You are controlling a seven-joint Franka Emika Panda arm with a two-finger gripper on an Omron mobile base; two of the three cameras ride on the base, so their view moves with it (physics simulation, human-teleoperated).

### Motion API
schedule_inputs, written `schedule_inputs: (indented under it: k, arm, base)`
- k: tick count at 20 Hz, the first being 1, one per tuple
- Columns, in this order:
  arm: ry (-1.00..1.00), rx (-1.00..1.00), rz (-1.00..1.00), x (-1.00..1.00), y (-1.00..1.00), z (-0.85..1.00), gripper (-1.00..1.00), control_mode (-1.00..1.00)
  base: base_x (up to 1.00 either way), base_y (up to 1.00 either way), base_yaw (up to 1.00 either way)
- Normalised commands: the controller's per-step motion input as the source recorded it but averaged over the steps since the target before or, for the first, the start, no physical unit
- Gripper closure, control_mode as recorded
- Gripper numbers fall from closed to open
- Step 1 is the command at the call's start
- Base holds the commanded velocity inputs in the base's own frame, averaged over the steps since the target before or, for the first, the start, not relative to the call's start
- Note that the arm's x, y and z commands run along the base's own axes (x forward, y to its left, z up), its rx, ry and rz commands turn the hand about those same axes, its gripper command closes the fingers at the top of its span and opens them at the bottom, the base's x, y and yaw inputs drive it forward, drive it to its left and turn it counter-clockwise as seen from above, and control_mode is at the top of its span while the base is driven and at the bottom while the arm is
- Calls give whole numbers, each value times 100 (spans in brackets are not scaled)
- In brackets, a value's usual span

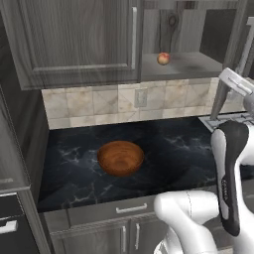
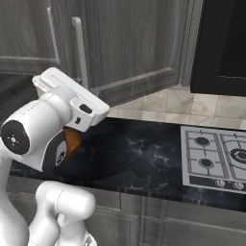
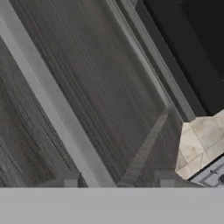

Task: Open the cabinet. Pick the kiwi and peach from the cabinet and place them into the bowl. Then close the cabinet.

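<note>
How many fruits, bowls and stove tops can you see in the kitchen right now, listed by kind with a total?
Fruit: 1, the peach on the open cabinet shelf
Bowls: 1, the wooden bowl on the counter
Stove tops: 1, the stove
Total: 3

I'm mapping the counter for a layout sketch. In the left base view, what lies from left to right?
Closed cabinet door with its silver handle → wooden bowl on the counter → peach on the open cabinet shelf → the robot's white arm.
</note>
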Motion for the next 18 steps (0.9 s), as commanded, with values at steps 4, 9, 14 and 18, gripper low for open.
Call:
schedule_inputs:
  k: [4, 9, 14, 18]
  arm:
    - [0, 0, -1, -100, -9, -7, -100, -100]
    - [4, 0, -6, -85, 1, -9, -100, -100]
    - [1, -2, -8, -71, 13, -6, -100, -100]
    - [0, -9, -17, -27, 58, 0, -100, -100]
  base:
    - [0, 0, 0]
    - [0, 0, 0]
    - [0, 0, 0]
    - [0, 0, 0]
